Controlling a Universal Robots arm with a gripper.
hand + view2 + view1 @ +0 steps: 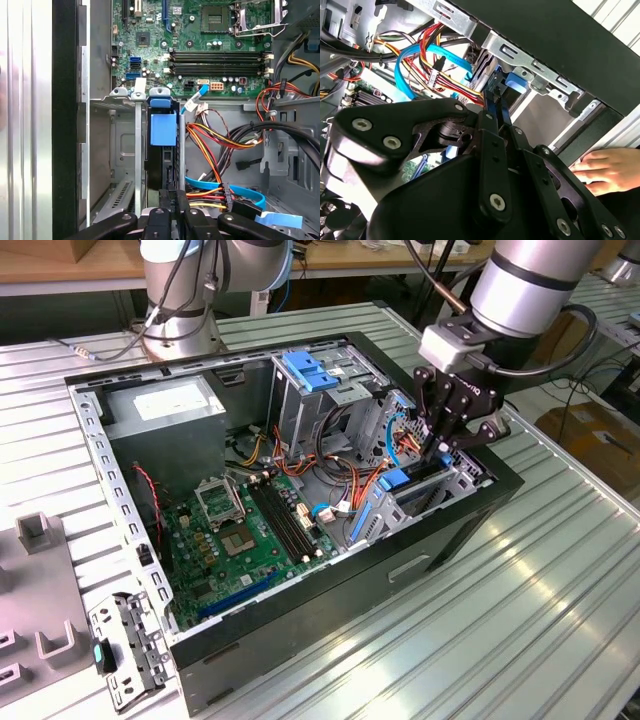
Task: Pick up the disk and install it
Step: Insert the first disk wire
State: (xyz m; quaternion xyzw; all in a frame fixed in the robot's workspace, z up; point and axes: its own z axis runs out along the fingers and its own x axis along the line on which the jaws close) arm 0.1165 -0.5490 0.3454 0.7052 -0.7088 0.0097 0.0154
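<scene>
The disk (162, 150) stands on edge inside the drive bay of the open computer case (330, 585), at the exterior view's right. Its blue plastic end (163, 129) shows between the bay's metal walls. In the exterior view the blue rails (396, 480) show just below my gripper (440, 452). My gripper (173, 197) sits directly over the bay, its two black fingers (488, 107) close together and pinching the disk's blue edge (512, 82). Most of the disk's body is hidden by the bay.
Red, yellow and blue cables (220, 145) crowd beside the bay. The green motherboard (250, 530), a tall cage with a blue handle (310, 370) and a grey power supply (165, 410) fill the case. A person's hand (605, 170) rests outside the case wall.
</scene>
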